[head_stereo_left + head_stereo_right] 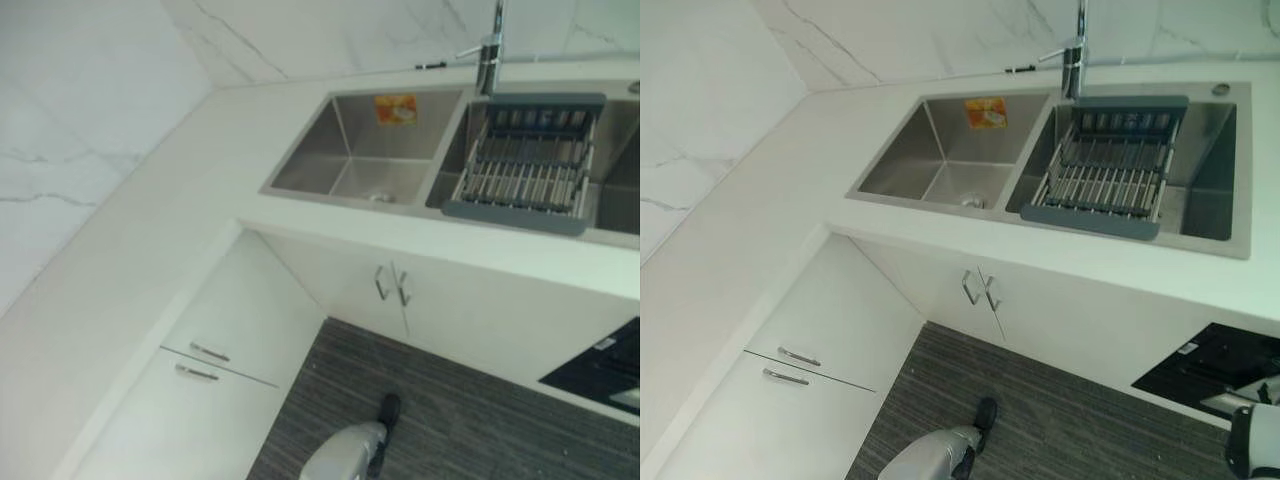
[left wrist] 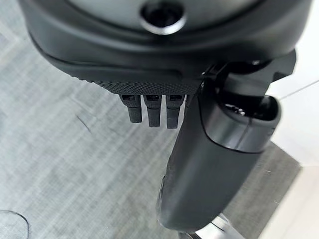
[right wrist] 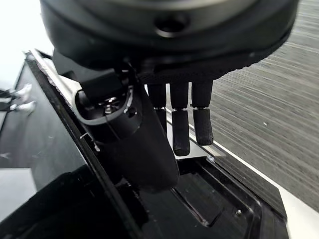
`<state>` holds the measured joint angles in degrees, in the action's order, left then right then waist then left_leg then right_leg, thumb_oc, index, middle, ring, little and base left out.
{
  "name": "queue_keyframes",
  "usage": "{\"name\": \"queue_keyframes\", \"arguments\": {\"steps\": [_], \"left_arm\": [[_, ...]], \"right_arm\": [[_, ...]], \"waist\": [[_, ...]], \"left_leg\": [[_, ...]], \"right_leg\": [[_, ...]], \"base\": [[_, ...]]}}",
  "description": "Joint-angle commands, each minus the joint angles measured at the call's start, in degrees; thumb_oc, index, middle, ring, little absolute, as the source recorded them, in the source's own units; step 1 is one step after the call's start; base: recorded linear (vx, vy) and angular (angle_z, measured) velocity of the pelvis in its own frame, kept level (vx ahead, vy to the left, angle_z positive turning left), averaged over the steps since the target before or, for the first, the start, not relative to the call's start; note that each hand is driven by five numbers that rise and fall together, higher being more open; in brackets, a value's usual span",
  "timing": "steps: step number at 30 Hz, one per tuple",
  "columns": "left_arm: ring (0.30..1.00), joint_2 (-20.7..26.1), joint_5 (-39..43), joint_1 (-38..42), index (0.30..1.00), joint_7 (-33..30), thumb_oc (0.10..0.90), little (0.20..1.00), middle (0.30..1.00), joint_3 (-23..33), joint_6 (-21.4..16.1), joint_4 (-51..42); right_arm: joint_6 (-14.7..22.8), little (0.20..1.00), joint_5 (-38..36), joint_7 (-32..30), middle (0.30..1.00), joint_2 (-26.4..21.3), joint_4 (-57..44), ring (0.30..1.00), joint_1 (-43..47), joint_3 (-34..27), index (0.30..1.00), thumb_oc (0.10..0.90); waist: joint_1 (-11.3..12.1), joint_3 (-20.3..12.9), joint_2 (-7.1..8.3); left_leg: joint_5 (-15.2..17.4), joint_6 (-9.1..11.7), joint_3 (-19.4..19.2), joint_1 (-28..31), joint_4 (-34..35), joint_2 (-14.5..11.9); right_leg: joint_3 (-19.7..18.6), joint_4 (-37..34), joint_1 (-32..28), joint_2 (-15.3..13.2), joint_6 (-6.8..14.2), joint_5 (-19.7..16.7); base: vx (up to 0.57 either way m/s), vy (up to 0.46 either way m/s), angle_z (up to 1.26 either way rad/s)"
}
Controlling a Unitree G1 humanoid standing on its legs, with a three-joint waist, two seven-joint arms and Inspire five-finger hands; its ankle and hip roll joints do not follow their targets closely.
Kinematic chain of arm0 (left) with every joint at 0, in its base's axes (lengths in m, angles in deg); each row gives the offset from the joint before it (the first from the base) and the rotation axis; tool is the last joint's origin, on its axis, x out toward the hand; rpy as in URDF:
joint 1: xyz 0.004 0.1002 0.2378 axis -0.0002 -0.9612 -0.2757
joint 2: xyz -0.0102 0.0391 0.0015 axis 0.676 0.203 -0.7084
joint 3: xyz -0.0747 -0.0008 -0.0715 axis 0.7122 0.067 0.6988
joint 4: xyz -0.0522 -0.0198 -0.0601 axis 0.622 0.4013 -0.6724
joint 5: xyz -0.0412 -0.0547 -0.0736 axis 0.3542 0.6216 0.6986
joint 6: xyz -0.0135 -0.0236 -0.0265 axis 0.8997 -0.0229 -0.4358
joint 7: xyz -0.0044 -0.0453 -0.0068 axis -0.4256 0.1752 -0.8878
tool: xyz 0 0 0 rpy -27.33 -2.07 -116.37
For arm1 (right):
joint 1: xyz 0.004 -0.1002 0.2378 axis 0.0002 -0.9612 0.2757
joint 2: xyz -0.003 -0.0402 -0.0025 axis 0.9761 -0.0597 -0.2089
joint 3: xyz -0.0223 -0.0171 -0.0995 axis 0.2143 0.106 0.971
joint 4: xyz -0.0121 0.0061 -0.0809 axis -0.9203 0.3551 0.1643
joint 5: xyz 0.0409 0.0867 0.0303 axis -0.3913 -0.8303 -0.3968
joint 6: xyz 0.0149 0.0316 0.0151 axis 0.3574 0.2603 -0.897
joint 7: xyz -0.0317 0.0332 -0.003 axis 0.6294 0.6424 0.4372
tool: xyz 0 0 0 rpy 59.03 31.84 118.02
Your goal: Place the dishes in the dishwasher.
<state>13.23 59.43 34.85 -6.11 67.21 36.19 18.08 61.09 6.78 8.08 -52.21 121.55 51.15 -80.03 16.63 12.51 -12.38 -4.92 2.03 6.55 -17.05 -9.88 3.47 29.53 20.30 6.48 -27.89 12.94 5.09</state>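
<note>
The dishwasher's glossy black door (image 1: 1205,365) lies open and low at the right, below the white counter (image 1: 1120,270). In the right wrist view my right hand (image 3: 164,40) hangs just above that door (image 3: 45,149), fingers (image 3: 181,129) curled closed. My left hand (image 1: 985,412) hangs over the grey striped floor (image 1: 1070,420) in front of the cabinets. Its fingers (image 2: 153,110) are straight and empty in the left wrist view. I see no dishes. A grey drying rack (image 1: 1105,170) rests across the right sink basin and looks empty.
A steel double sink (image 1: 950,160) is set in the white L-shaped counter, with a faucet (image 1: 1075,50) behind it and an orange sticker (image 1: 985,112) in the left basin. White cabinet doors (image 1: 980,290) and drawers (image 1: 790,365) stand below. Marble walls rise behind the counter.
</note>
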Motion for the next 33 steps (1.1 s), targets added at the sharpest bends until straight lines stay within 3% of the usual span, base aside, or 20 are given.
{"name": "queue_keyframes", "arguments": {"steps": [1, 5, 8, 10, 11, 12, 15, 19, 24, 26, 30, 31, 33], "left_arm": [[0.900, 3.6, 3.5, 4.4, 0.900, 0.2, 0.800, 0.900, 0.900, 1.2, -2.7, 0.5], [0.900, 3.7, 3.3, 4.9, 0.900, 0.3, 0.800, 0.900, 0.900, 0.7, -3.1, -0.5], [0.900, 4.2, 2.6, 5.5, 0.900, -0.2, 0.800, 0.900, 0.900, 0.5, -3.2, -0.9], [0.900, 4.4, 2.6, 5.7, 0.900, -0.4, 0.800, 0.900, 0.900, 0.5, -3.1, -1.0], [0.900, 4.9, 2.0, 6.2, 0.900, -0.6, 0.800, 0.900, 0.900, 0.9, -3.1, -1.1], [0.900, 5.0, 1.9, 6.3, 0.900, -0.7, 0.800, 0.900, 0.900, 0.9, -3.2, -1.0], [0.900, 5.2, 0.9, 6.5, 0.900, -0.8, 0.800, 0.900, 0.900, 1.3, -3.6, -0.8], [0.900, 4.9, -0.2, 6.4, 0.900, -1.2, 0.800, 0.900, 0.900, 2.3, -5.3, -0.5], [0.900, 4.2, -1.4, 5.3, 0.900, -1.0, 0.800, 0.900, 0.900, 4.1, -7.3, -0.1], [0.900, 4.0, -2.7, 5.3, 0.900, -0.7, 0.800, 0.900, 0.900, 4.7, -6.5, -0.5], [0.900, 5.8, -1.7, 6.4, 0.900, 0.4, 0.800, 0.900, 0.900, 5.5, 0.7, -4.9], [0.900, 5.7, -1.1, 5.7, 0.900, 1.3, 0.800, 0.900, 0.900, 6.4, 1.9, -6.6], [0.900, 5.4, 0.4, 5.2, 0.900, 1.5, 0.800, 0.900, 0.900, 7.2, 1.5, -6.6]], "right_arm": [[10.5, 0.300, 1.9, 13.3, 0.300, 2.8, -17.6, 0.300, 16.1, 1.1, 0.300, 0.400], [11.3, 0.300, 3.3, 14.3, 0.300, 4.2, -17.8, 0.300, 14.9, 0.6, 0.300, 0.400], [13.4, 0.300, 3.6, 16.2, 0.300, 6.8, -18.1, 0.300, 12.5, 0.1, 0.300, 0.400], [14.0, 0.331, 3.3, 16.8, 0.331, 7.5, -18.4, 0.331, 11.9, 0.0, 0.331, 0.420], [15.2, 0.865, 3.7, 19.2, 0.865, 10.2, -19.7, 0.865, 9.2, -0.6, 0.865, 0.776], [15.3, 0.900, 3.6, 21.2, 0.900, 11.3, -20.0, 0.900, 8.1, -0.7, 0.900, 0.800], [15.6, 0.900, 2.8, 25.1, 0.900, 14.8, -22.3, 0.900, 5.0, -0.6, 0.900, 0.800], [19.4, 0.900, 2.1, 30.6, 0.900, 22.6, -28.2, 0.900, -2.9, -0.5, 0.900, 0.800], [21.9, 0.900, 4.1, 32.5, 0.900, 28.3, -32.6, 0.900, -10.3, 0.3, 0.900, 0.800], [22.4, 0.900, 6.2, 32.4, 0.900, 30.4, -34.5, 0.900, -13.5, 1.1, 0.900, 0.800], [21.3, 0.900, 11.5, 33.4, 0.900, 31.4, -36.9, 0.900, -17.9, 2.5, 0.900, 0.800], [20.6, 0.900, 15.7, 33.7, 0.900, 32.1, -37.0, 0.900, -20.9, 3.6, 0.900, 0.800], [19.9, 0.900, 18.3, 34.9, 0.900, 32.3, -36.2, 0.900, -22.5, 3.8, 0.900, 0.800]], "waist": [[4.2, -1.0, 3.21], [3.7, -0.2, 4.38], [3.1, 0.3, 6.07], [3.0, 0.4, 6.39], [2.1, 0.5, 7.43], [1.9, 0.5, 7.81], [1.0, 0.5, 8.76], [-1.5, -0.1, 10.53], [-3.8, -1.4, 12.17], [-5.0, -2.2, 12.87], [-7.5, -3.7, 13.17], [-8.5, -4.3, 13.44], [-9.1, -4.5, 13.69]], "left_leg": [[11.8, 2.2, -0.6, 2.0, -7.3, -3.4], [11.9, 2.1, -2.1, 1.9, -7.3, -4.7], [12.1, 2.1, -3.4, 2.1, -7.3, -6.1], [12.1, 2.1, -3.7, 2.3, -7.3, -6.4], [12.3, 2.3, -5.1, 3.0, -7.3, -7.7], [12.5, 2.3, -5.5, 3.2, -7.3, -8.0], [12.8, 2.4, -7.0, 4.1, -7.3, -9.1], [13.3, 2.5, -9.7, 5.8, -7.3, -11.2], [14.2, 2.7, -12.0, 8.3, -7.3, -13.2], [14.7, 3.0, -13.0, 9.7, -7.3, -13.9], [15.2, 3.4, -14.8, 11.9, -7.3, -14.9], [15.4, 3.5, -15.6, 13.0, -7.3, -15.4], [15.5, 3.6, -15.9, 13.6, -7.3, -15.6]], "right_leg": [[-2.8, -3.1, -0.4, 2.3, -1.0, -2.1], [-3.0, -3.1, 0.1, 2.4, -0.8, -3.1], [-3.5, -3.1, 0.6, 2.9, -0.4, -3.8], [-3.8, -3.1, 0.7, 3.0, -0.4, -3.9], [-4.6, -3.1, 1.0, 3.7, -0.3, -4.1], [-5.0, -3.1, 1.1, 3.9, -0.3, -4.1], [-6.0, -3.1, 1.4, 4.4, -0.2, -4.1], [-7.7, -3.1, 1.9, 5.6, -0.5, -4.1], [-9.8, -3.1, 1.8, 7.1, -1.0, -3.0], [-11.2, -3.1, 1.3, 8.0, -1.6, -2.3], [-13.9, -3.1, 0.9, 9.5, -2.5, -1.0], [-14.9, -3.1, 0.4, 10.2, -3.0, -0.3], [-15.4, -3.1, 0.0, 10.7, -3.4, 0.1]], "base": [[-0.06, 0.008, -0.20], [-0.09, -0.051, -0.07], [-0.08, -0.138, -0.19], [-0.06, -0.105, -0.23], [-0.06, -0.122, -0.12], [-0.06, -0.122, -0.12], [-0.03, -0.069, -0.38], [-0.02, -0.077, -0.31], [0.03, -0.053, -0.31], [0.06, -0.016, -0.27], [0.04, 0.041, -0.31], [0.02, 0.034, -0.38], [0.03, 0.012, -0.39]]}}
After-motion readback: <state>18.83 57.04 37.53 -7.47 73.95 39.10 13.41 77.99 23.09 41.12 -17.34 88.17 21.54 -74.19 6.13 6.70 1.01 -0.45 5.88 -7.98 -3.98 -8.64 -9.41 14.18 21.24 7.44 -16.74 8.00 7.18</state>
